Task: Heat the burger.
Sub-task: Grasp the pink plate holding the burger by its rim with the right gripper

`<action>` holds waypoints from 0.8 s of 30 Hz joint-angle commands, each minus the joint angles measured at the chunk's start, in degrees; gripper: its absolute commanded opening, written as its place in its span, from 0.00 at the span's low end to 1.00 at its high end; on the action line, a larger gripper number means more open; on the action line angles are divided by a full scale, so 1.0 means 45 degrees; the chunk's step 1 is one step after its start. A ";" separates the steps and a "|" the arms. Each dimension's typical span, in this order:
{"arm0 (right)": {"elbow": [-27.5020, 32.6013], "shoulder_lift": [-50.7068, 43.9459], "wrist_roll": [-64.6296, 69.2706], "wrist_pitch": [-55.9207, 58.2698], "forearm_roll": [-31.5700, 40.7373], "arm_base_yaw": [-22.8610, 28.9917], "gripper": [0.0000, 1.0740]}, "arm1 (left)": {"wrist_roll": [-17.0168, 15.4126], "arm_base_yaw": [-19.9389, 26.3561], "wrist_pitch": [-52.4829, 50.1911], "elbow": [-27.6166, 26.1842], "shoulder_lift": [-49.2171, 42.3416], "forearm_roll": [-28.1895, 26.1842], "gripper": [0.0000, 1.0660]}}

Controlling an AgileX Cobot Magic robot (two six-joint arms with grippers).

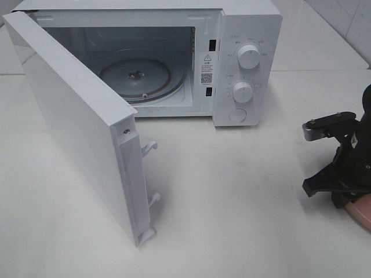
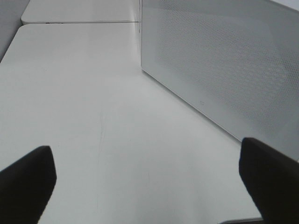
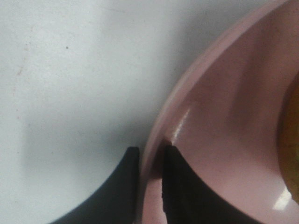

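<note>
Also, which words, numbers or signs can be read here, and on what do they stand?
Nothing can be quoted.
Sticker on the microwave frame: warning triangle and square code show; print too small.
Markings around the upper knob and lower knob: too small to read.

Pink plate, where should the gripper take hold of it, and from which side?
Pinch the pink plate across its raised rim, coming from above on the side away from the burger. The rim is its only lip to clamp, and the right gripper straddles it there.
</note>
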 commanded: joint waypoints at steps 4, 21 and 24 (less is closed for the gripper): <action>0.0216 0.0280 0.0713 0.0484 -0.0229 -0.0051 0.00 | -0.0013 0.0038 -0.0051 -0.0013 -0.0204 0.0013 0.94; 0.0216 -0.0713 0.4354 0.2317 -0.3578 0.1579 0.00 | -0.0013 0.0038 -0.0051 -0.0013 -0.0204 0.0013 0.94; 0.0216 -0.0904 0.4902 0.2890 -0.4176 0.1897 0.00 | -0.0013 0.0038 -0.0051 -0.0013 -0.0204 0.0013 0.94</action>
